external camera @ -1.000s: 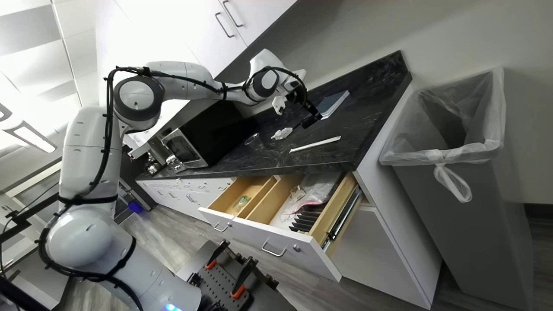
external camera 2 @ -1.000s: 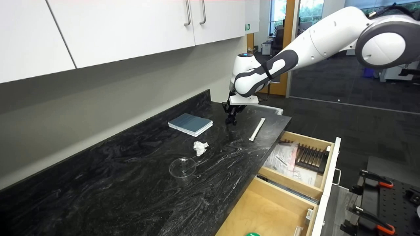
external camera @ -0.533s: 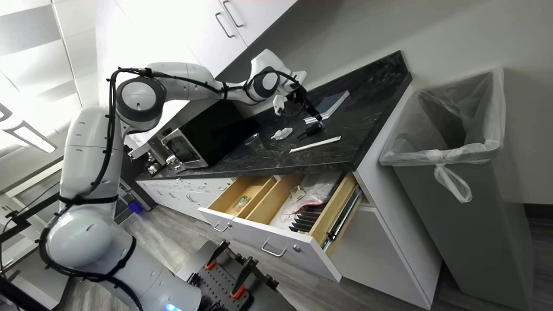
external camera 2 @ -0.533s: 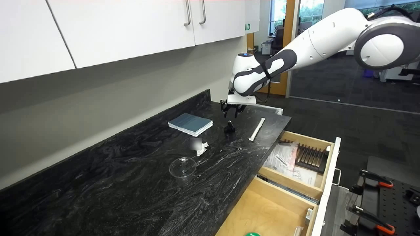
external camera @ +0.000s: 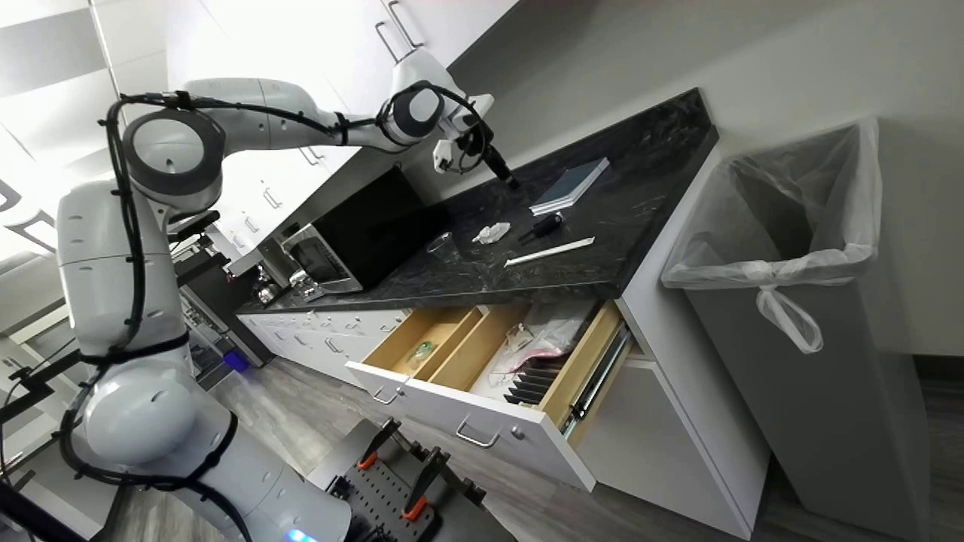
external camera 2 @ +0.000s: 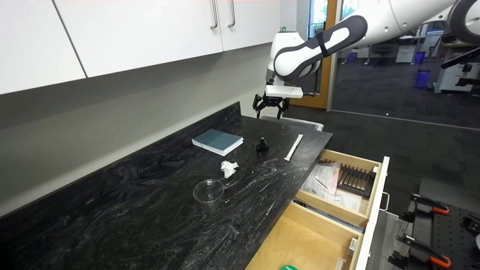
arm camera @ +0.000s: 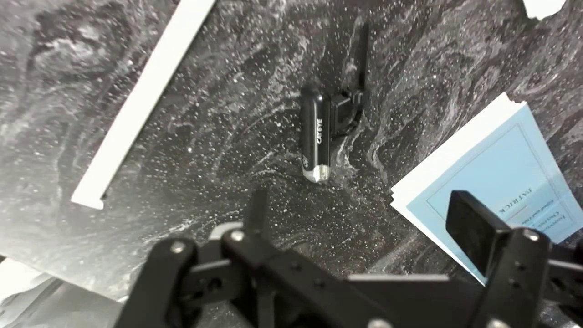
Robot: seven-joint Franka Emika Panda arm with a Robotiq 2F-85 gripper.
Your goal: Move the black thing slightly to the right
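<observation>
The black thing (arm camera: 315, 132), a small glossy bike light marked CATEYE with a bracket and strap at its side, lies on the dark marbled counter. Both exterior views show it there too: the black thing (external camera: 547, 223) and the black thing (external camera 2: 262, 145) rest between the booklets and the white strip. Up above the counter, clear of the light, hangs my gripper (external camera 2: 268, 116), its two fingers spread wide with nothing between them. In the wrist view the gripper (arm camera: 360, 205) is open, and the light lies beyond the fingertips, touching neither.
Blue booklets (external camera 2: 217, 141) lie beside the light, and a long white strip (external camera 2: 294, 148) is on its other side. A crumpled tissue (external camera 2: 228, 169) and a clear cup (external camera 2: 208, 191) stand further along. Open drawers (external camera: 474, 406) jut out below; a bin (external camera: 798, 316) stands at the counter's end.
A second ago my gripper was shut on the black thing at the counter. It has opened, let the thing go, and risen away. The thing now lies on the counter.
</observation>
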